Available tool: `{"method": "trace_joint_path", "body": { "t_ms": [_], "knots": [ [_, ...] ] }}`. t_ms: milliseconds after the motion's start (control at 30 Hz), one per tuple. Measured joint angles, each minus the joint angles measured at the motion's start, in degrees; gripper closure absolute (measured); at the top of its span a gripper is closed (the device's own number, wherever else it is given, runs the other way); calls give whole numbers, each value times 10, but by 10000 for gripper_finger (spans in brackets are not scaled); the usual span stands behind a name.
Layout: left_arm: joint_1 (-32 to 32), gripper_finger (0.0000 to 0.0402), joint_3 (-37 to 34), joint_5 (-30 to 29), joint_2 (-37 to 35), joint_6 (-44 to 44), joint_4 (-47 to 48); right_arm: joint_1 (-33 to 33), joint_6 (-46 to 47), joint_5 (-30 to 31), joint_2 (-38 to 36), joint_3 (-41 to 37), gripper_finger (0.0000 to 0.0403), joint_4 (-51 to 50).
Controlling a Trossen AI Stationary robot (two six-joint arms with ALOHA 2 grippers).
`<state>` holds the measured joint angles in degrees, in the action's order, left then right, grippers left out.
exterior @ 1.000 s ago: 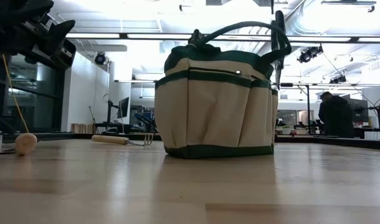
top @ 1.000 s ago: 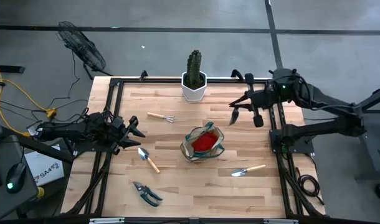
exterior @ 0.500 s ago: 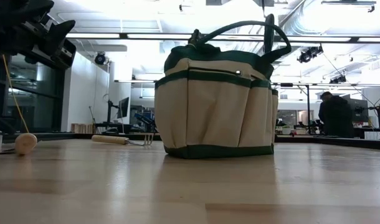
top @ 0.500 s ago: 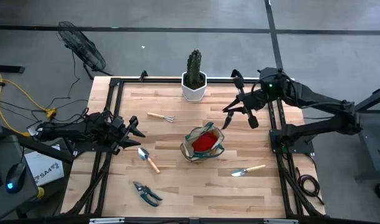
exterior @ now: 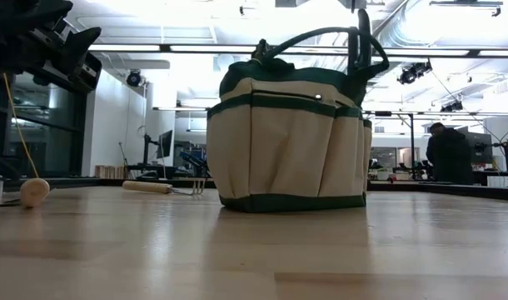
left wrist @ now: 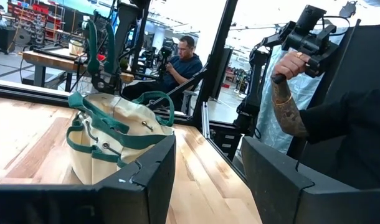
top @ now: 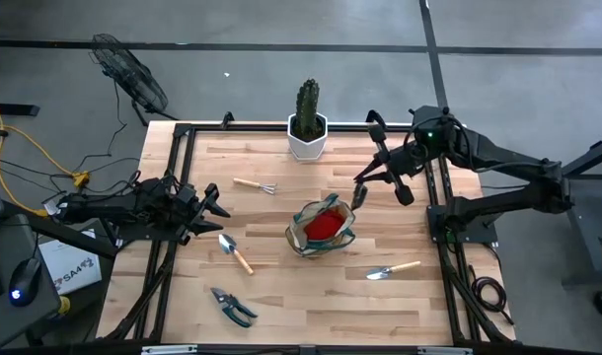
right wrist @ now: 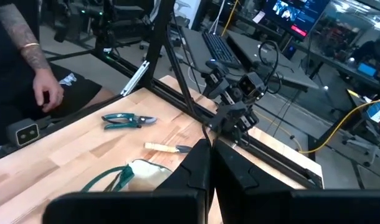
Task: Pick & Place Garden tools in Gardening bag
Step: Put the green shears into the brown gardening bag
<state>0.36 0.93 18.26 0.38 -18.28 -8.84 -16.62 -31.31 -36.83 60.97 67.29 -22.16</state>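
High view: the bag [top: 322,228] stands near the middle of the table [top: 281,296], with the red glove [top: 323,226] inside it. The rake [top: 255,185] lies between the bag and the table's far left part. 1 trowel [top: 235,252] lies left of the bag, a 2nd trowel [top: 393,268] to its near right, and the shears [top: 232,306] near the front edge. The cactus [top: 308,119] stands at the far edge. The left gripper [top: 218,210] sits at the left table edge, fingers spread, holding nothing. The right gripper [top: 359,191] hangs just beyond the bag's far right side, fingers pressed together, holding a dark object.

Low view: the bag [exterior: 289,137] stands upright on the table. The rake [exterior: 161,187] lies behind it to the left, and a trowel handle end [exterior: 34,191] shows at the left.

Left wrist view: the bag [left wrist: 118,140] is ahead, left of the gap between the spread fingers [left wrist: 140,180]. A person's hand [left wrist: 291,65] grips a device beyond the table.

Right wrist view: the closed fingers [right wrist: 199,171] point over the bag rim [right wrist: 140,171]. The shears [right wrist: 128,119] and a trowel [right wrist: 167,147] lie beyond.
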Motion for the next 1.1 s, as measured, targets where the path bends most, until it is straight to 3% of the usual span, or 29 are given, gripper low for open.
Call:
{"method": "trace_joint_path", "body": {
  "t_ms": [633, 1100],
  "knots": [
    [0, 222, 0, 2, 0, 0, 0, 1, 0, -22, 59, 0, 399, -3],
    [0, 222, 0, 2, 0, 0, 0, 0, 2, 28, 58, 0, 399, -17]
  ]
}}
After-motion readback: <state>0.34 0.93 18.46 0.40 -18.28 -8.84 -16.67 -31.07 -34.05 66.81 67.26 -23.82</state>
